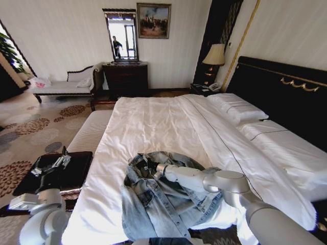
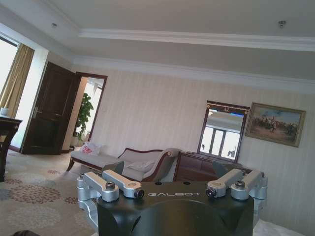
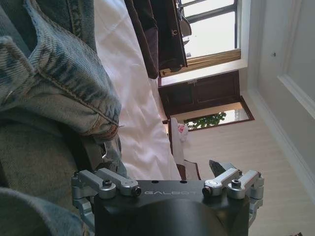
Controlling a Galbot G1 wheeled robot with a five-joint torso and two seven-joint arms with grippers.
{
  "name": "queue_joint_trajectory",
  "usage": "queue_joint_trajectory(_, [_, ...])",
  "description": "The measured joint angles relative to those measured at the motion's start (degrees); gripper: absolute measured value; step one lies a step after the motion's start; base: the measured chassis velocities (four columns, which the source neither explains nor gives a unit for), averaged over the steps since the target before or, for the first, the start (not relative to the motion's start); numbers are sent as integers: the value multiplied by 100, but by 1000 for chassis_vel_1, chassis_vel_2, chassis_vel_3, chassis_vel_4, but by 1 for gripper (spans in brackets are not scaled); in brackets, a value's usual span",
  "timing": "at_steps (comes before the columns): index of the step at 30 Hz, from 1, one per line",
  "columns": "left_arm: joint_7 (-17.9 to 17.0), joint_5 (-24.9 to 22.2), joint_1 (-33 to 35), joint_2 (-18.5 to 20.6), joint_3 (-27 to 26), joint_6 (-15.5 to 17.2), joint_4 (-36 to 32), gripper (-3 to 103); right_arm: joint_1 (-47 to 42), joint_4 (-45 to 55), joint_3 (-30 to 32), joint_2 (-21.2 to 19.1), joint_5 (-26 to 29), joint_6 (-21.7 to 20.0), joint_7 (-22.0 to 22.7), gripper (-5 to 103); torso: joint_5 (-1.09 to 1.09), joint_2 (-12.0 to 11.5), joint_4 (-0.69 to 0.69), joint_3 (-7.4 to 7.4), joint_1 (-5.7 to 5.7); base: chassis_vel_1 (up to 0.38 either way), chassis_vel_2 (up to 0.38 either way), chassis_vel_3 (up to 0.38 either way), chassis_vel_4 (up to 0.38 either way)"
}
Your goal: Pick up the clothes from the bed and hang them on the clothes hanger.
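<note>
The clothes, a light-blue denim jacket [image 1: 153,204], lie crumpled on the white sheet at the near end of the bed [image 1: 153,122]. My right gripper [image 1: 153,170] reaches into the jacket's upper folds. In the right wrist view the gripper [image 3: 155,160] is open: one finger is just below a seamed fold of denim [image 3: 59,64], and the other stands free against the room beyond the bed. My left gripper [image 1: 51,166] is held up beside the bed's left edge; it is open and empty [image 2: 165,169]. The clothes hanger is out of view.
A dark low bench [image 1: 71,168] stands by the bed's left side under my left arm, with a striped pad [image 1: 92,130] beyond it. Pillows [image 1: 237,107] and the black headboard [image 1: 286,92] are on the right. A chaise [image 1: 66,87] and dresser [image 1: 125,79] line the far wall.
</note>
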Motion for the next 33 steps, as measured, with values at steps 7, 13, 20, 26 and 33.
queue_joint_trajectory(7, [-4, 49, -65, -11, 94, 20, 9, 100, -117, -3, -12, -37, -56, 1, 39, 103, 0, 0, -1, 0, 0, 0, 0, 0, 0])
queue_joint_trajectory(13, [-10, 44, -59, 19, 50, 27, 26, 100, -175, 81, -193, -28, -91, -106, 140, 96, 0, 0, 0, 0, 0, 0, 0, 0, 0])
queue_joint_trajectory(20, [-11, 24, -50, 56, 0, 11, 94, 100, -269, -26, -468, 66, 96, -818, 568, 99, 0, 0, 0, 0, -1, 0, 0, 0, 0])
queue_joint_trajectory(26, [-11, 30, -84, 54, 44, 11, 111, 100, -235, -418, -578, 318, 55, -1057, 670, 100, 0, 0, 0, 0, -1, 0, 0, 0, 0])
queue_joint_trajectory(33, [-10, 20, -86, 65, 27, 11, 139, 100, -172, -708, -704, 502, -102, -1165, 703, 100, -2, 0, -1, 0, -1, 0, 0, 0, 0])
